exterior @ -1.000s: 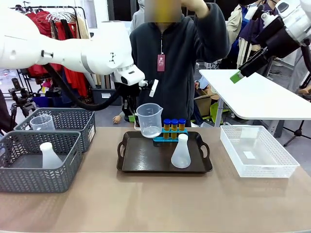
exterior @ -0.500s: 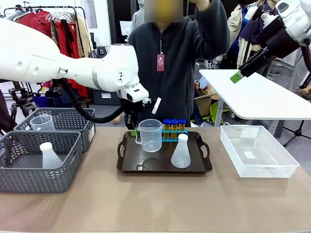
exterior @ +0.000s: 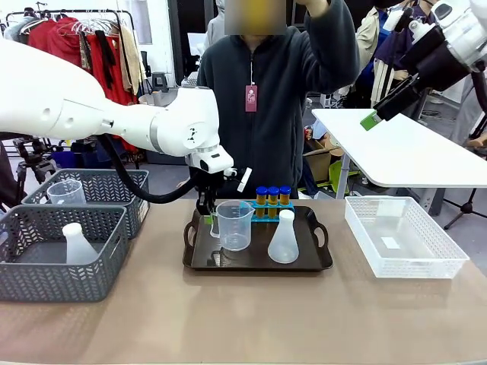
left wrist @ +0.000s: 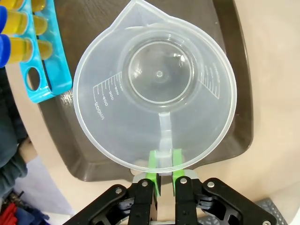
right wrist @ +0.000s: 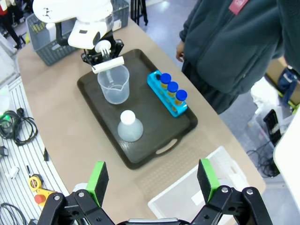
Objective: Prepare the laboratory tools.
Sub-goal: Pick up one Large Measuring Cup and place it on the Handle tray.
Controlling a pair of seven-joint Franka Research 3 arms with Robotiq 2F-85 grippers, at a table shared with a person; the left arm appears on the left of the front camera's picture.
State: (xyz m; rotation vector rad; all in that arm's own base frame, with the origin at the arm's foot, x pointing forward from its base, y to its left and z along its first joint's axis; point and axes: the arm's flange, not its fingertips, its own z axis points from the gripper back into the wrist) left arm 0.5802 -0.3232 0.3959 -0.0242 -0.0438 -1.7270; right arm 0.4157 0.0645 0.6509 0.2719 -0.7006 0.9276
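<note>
A clear measuring beaker (exterior: 234,225) (left wrist: 154,93) (right wrist: 115,84) sits upright at the left of the dark tray (exterior: 304,262) (left wrist: 236,93) (right wrist: 140,154). My left gripper (exterior: 206,211) (left wrist: 165,165) (right wrist: 100,54) is shut on its handle. I cannot tell whether its base touches the tray. A translucent conical flask (exterior: 283,238) (right wrist: 130,126) stands to the right on the tray. Behind it the blue rack (exterior: 272,205) (left wrist: 44,65) (right wrist: 159,89) holds three amber blue-capped tubes (exterior: 272,195) (right wrist: 172,90). My right gripper (exterior: 370,119) (right wrist: 152,180) hangs high at the right, open and holding nothing.
Two grey baskets (exterior: 68,281) (exterior: 114,194) stand at the left, one with a flask (exterior: 76,245), one with a beaker (exterior: 66,192). At the right lies a white mesh basket (exterior: 403,262) (right wrist: 187,197). A person stands behind the tray, one arm raised.
My left gripper has come down with the beaker from above the tray's back left to low in the tray. The right arm has not moved.
</note>
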